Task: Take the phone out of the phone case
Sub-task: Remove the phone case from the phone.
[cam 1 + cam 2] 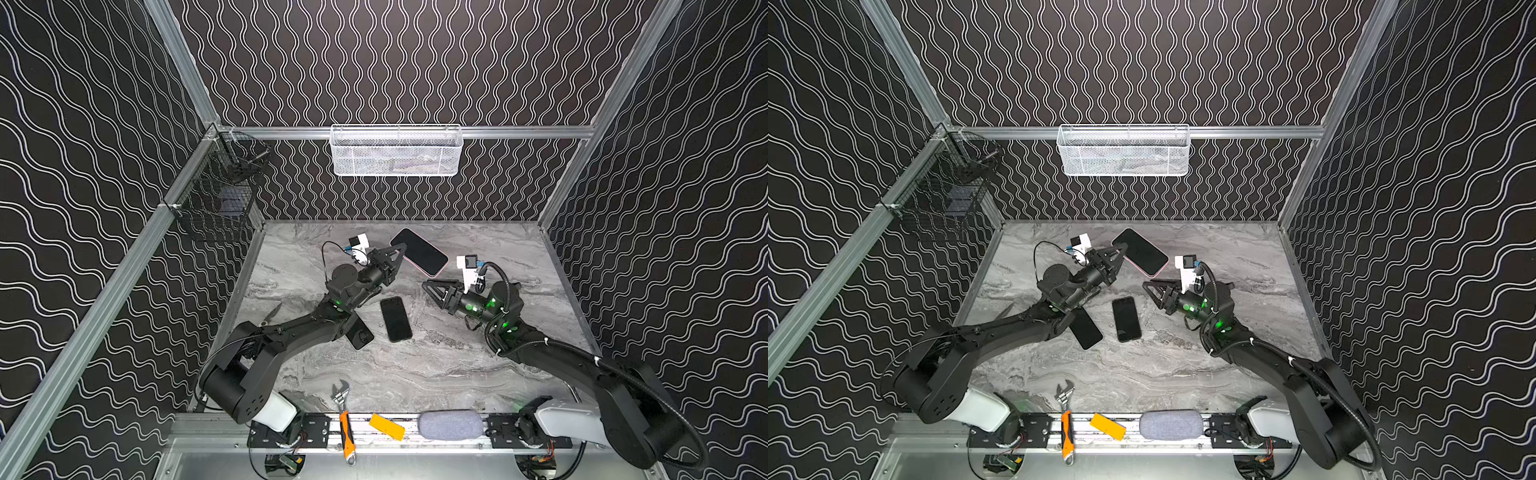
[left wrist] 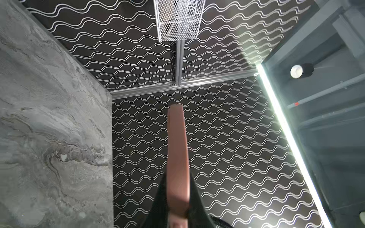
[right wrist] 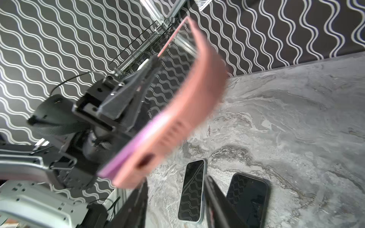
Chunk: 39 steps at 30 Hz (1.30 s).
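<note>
Near rail: wrench (image 1: 345, 419), yellow block (image 1: 386, 426), grey pouch (image 1: 451, 424), all parked off the work area and not part of the task.

Mid counter (image 1: 478, 353): two bare black phones, one lying free (image 1: 395, 319), one partly under the left arm (image 1: 359, 336). Both are flat and screen up. They look like spares or distractors, well apart from the grip.

Right end effector (image 1: 428, 286): the jaws stand apart with nothing between them. It is just beside the case's near corner but not touching it, and it points at the case, likely to pry or pull next.

Left end effector (image 1: 400, 251): clamped on the edge of the phone case (image 3: 187, 102). It holds the case lifted off the counter and tilted, so the free end faces the right arm. That makes it the anchor hand, leaving the other side open for peeling.

Phone (image 1: 417, 249): in both top views the dark screen sits inside the pink rim, so I judge it not yet out. The right wrist view shows the case bowed, but motion blur hides whether a corner has popped.

Far wall: white mesh basket (image 1: 395, 151); left wall: black wire basket (image 1: 216, 199), both uninvolved.
</note>
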### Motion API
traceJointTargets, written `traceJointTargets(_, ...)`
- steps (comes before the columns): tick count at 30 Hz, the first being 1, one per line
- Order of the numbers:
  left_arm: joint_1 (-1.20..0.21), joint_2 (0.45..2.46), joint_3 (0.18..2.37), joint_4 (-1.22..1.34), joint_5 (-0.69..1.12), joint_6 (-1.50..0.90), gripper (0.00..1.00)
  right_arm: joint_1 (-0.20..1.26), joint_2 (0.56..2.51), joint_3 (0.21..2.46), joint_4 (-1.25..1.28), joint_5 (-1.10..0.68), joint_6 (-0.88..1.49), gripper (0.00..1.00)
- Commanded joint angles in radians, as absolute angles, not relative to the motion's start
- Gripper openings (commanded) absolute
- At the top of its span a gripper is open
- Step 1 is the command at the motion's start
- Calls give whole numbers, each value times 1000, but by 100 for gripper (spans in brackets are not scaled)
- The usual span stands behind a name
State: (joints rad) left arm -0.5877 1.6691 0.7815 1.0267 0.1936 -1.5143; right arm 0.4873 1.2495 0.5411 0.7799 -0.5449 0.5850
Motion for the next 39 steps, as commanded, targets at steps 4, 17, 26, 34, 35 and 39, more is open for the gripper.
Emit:
traceJointTargets(4, -544, 1597, 826, 897, 264, -1283, 0, 452, 1160, 602, 513, -646, 469, 53)
traceJointTargets(17, -375, 1567, 974, 501, 604, -924, 0, 335, 1156, 869, 27, -785, 136, 68)
traceJointTargets(26, -356, 1552, 1329, -256, 618, -347, 0, 334, 1214, 1066, -297, -749, -95, 99)
traceJointTargets(34, -334, 1642, 1523, -474, 901, -72, 0, 339, 1250, 1137, -359, -782, -190, 98)
traceJointTargets(35, -332, 1653, 1541, -499, 903, -47, 0, 341, 1248, 1136, -356, -798, -208, 98)
traceJointTargets(39, -328, 1675, 1582, -556, 973, 54, 0, 348, 1230, 1101, -283, -816, -241, 97)
